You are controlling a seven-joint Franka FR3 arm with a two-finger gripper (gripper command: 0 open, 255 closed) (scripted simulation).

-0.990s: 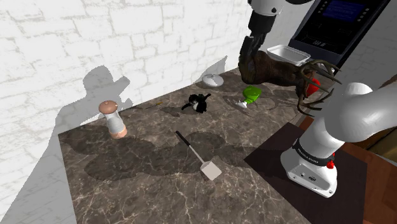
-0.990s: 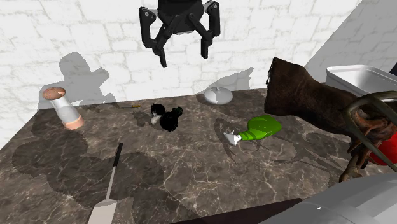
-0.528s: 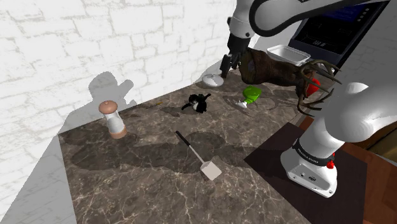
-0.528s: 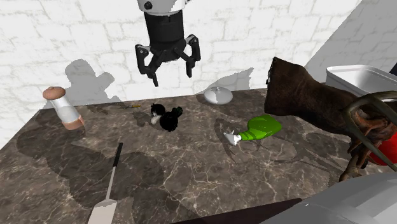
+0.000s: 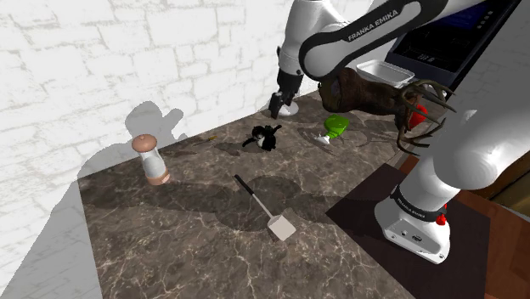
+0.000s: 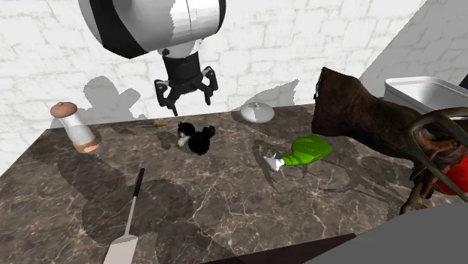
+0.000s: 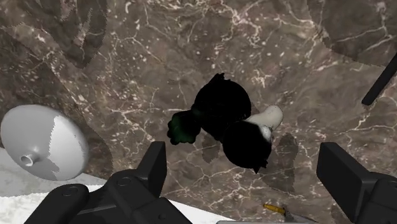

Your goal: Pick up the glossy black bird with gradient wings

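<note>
A: Largest entry first?
B: Dark marble-patterned counter (image 5: 195,246) — it lies beneath the gripper (image 6: 187,103), which hangs above the side by the white brick wall.
A: Condition of the gripper?
B: All black, fingers spread wide apart, clasping nothing.
A: Next?
B: Brown deer head with antlers, lying well apart from the gripper, toward the second exterior view's right.
A: Then?
B: Spatula (image 6: 129,217), dark handle and pale blade, flat on the counter, well apart from the gripper on the side away from the wall.
Shaker (image 6: 75,127), white with a brown cap, well apart from the gripper toward the second exterior view's left.
Green object (image 6: 311,148), possibly a bottle on its side, between the gripper and the deer head.
A: The smaller lots?
B: White domed lid (image 6: 256,112), near the gripper, by the wall.
Black bird (image 7: 229,121), pale beak and a green-tinged wing — on the counter directly under the gripper, in line with the gap between the fingers, touched by neither.
Yellow object (image 7: 275,208), just beside the bird, too small to identify.
</note>
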